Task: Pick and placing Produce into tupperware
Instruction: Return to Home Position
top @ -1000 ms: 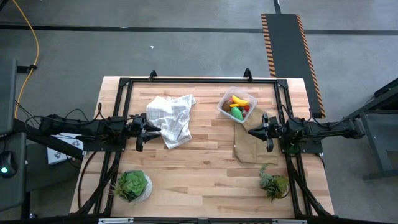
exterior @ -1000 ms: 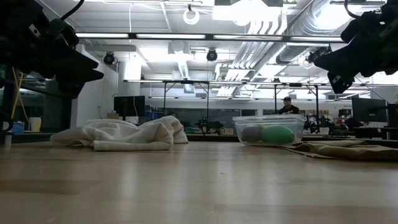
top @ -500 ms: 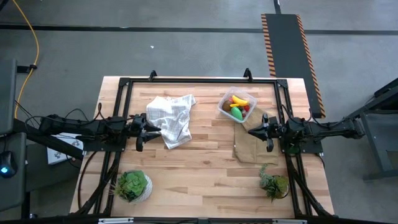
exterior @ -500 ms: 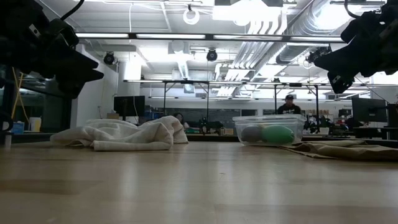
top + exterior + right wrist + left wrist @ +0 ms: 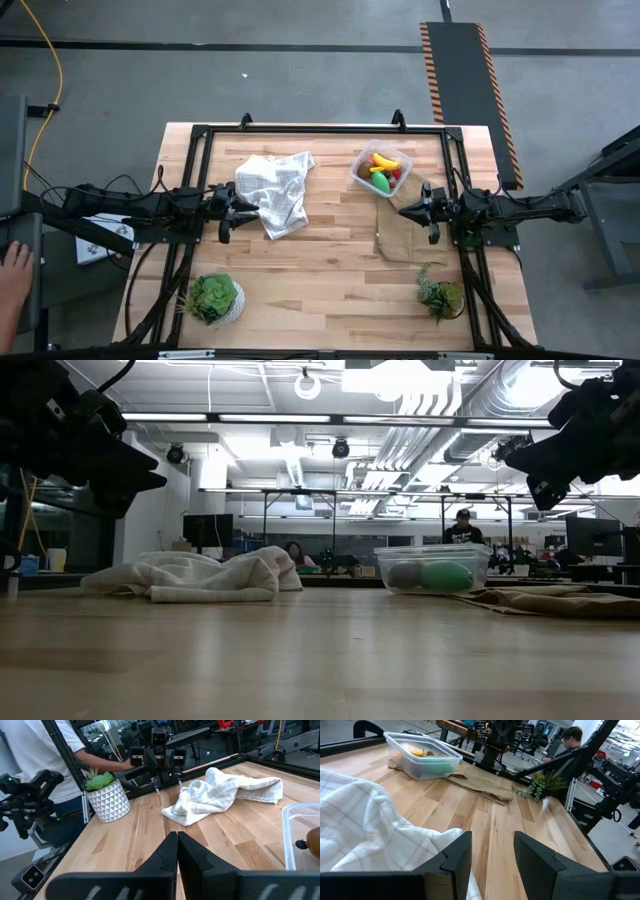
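The clear tupperware (image 5: 380,172) stands on the far right part of the table, by the brown cloth's far edge. In it lie produce: a yellow banana (image 5: 386,160), a green oval (image 5: 445,576) and a brown ball (image 5: 314,840). My left gripper (image 5: 492,854) hangs open above the table at its left side, next to the white checked cloth (image 5: 275,190), with nothing between its fingers. My right gripper (image 5: 177,851) hangs shut at the right side, above the brown cloth (image 5: 405,240), holding nothing. Both point level toward the table's middle.
Two potted plants stand near the front edge, one left (image 5: 213,298) and one right (image 5: 440,295). A black frame (image 5: 320,130) runs along the table's edges. A person's hand (image 5: 12,268) shows on the floor side, left of the table. Bare wood lies between the cloths.
Both arms have kept still. A person's hand has come into the high view at the left, off the table.
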